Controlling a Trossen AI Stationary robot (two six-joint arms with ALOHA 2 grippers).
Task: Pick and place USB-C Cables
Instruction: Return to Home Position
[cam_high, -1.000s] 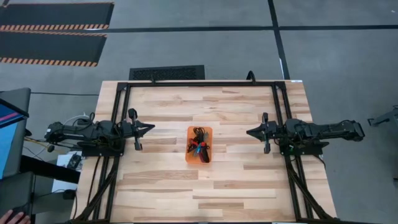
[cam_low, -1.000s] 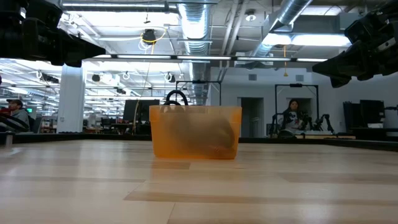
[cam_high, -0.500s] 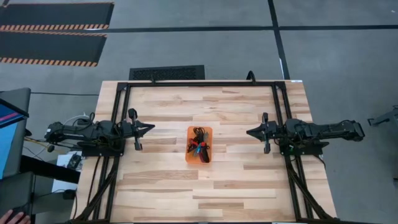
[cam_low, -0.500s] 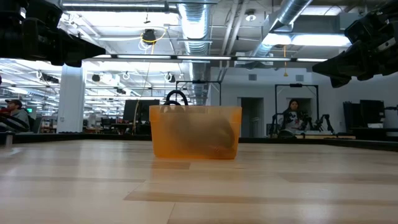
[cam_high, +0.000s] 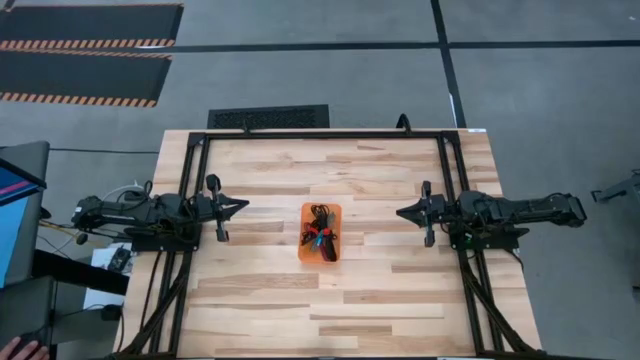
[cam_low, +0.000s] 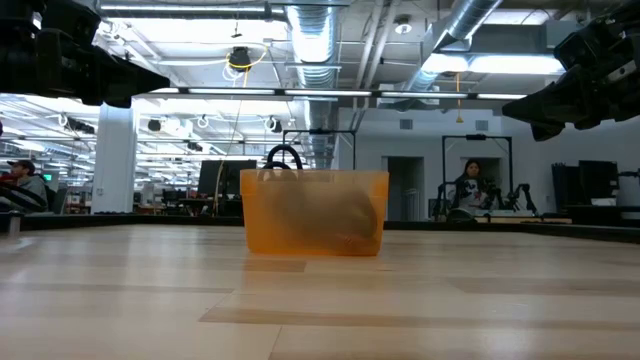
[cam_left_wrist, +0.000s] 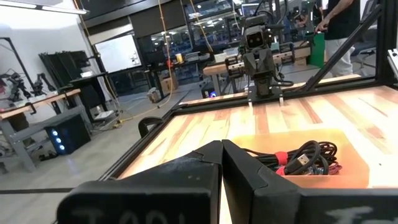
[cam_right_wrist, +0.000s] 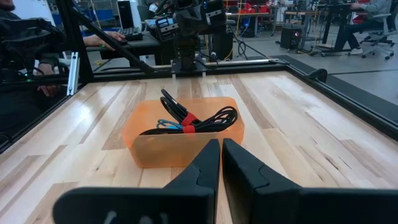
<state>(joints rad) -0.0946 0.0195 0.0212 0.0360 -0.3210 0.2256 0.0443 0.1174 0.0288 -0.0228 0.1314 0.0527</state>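
Nothing has moved since half a second ago, the same scene all round. The left gripper (cam_high: 243, 206) hangs above the left side of the pale wooden bench (cam_high: 270, 290), jaws closed on nothing, tip facing the middle. The right gripper (cam_high: 400, 212) mirrors it from the right side, its jaws slightly open and empty too. Between them, well apart from both, sits the translucent orange plastic bin (cam_high: 334, 211). Inside it the bundled USB-C cables (cam_high: 320, 238) lie heaped together, black loops with red and blue showing.
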